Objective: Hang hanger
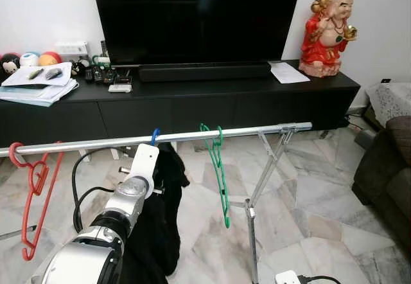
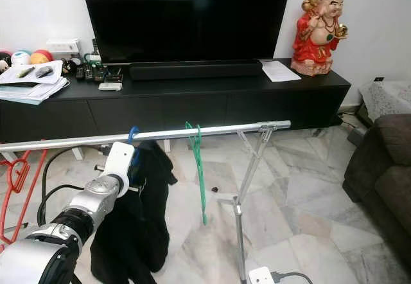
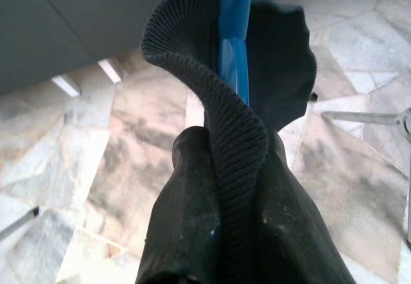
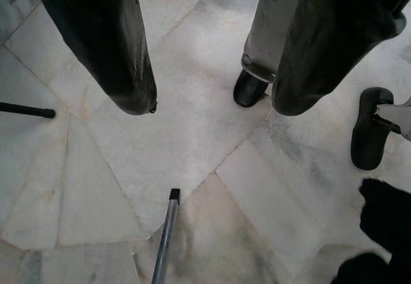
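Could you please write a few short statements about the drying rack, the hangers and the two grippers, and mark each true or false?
1. The blue plastic hanger carrying the black knitted garment has its hook over the silver metal rail. True.
2. The left gripper is open and apart from the garment. False: it is shut on its ribbed collar.
3. The green plastic hanger hangs bare. True.
4. The red plastic hanger lies on the floor. False: it hangs on the rail.
5. The right gripper is open above the marble floor. True.

blue hanger (image 1: 155,136), black garment (image 1: 164,213), green hanger (image 1: 219,171), red hanger (image 1: 33,194).
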`<state>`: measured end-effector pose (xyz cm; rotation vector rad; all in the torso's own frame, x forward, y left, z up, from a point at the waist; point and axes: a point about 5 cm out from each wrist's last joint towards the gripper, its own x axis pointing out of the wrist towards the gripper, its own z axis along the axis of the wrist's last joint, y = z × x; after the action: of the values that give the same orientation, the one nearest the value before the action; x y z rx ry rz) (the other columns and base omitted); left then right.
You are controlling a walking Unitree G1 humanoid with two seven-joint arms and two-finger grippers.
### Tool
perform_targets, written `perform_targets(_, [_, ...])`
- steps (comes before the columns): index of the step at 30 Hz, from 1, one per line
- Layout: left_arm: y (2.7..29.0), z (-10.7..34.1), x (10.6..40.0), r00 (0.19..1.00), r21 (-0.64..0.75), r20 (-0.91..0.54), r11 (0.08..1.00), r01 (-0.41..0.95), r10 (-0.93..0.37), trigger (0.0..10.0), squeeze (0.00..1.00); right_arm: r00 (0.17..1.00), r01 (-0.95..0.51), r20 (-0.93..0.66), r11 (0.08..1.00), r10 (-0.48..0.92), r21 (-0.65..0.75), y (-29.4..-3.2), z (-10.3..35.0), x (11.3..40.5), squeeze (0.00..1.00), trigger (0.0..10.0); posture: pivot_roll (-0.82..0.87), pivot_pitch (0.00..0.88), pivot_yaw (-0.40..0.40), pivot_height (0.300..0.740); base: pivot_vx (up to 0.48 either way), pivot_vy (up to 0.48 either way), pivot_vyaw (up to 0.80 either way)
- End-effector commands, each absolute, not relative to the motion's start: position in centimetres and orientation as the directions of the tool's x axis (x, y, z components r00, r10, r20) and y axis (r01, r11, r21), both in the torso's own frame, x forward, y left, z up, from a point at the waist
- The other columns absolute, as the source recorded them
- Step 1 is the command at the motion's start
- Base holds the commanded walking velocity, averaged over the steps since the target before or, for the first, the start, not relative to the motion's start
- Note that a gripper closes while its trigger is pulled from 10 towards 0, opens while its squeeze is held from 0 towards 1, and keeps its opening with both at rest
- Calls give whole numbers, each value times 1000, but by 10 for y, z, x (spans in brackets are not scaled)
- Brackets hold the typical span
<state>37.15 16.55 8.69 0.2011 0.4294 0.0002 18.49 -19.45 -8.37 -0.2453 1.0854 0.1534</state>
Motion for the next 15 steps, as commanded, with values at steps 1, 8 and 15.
perform_targets(1, [166,94,376,908,191,-413,981,11,70,10000,0,465,-232,-885,965,-2,-125,-196,-83,186,0,10000,6,10,-5,740,0,0,0])
perform_targets(8, [169,90,374,899,184,-428,983,-19,97,10000,0,464,-246,-886,960,-2,-131,-198,-82,188,0,10000,17,0,-19,740,0,0,0])
perform_targets(15, [172,88,371,916,136,-392,990,-33,84,10000,1000,468,-253,-884,958,-1,-136,-198,-81,190,0,10000,30,0,-30,740,0,0,0])
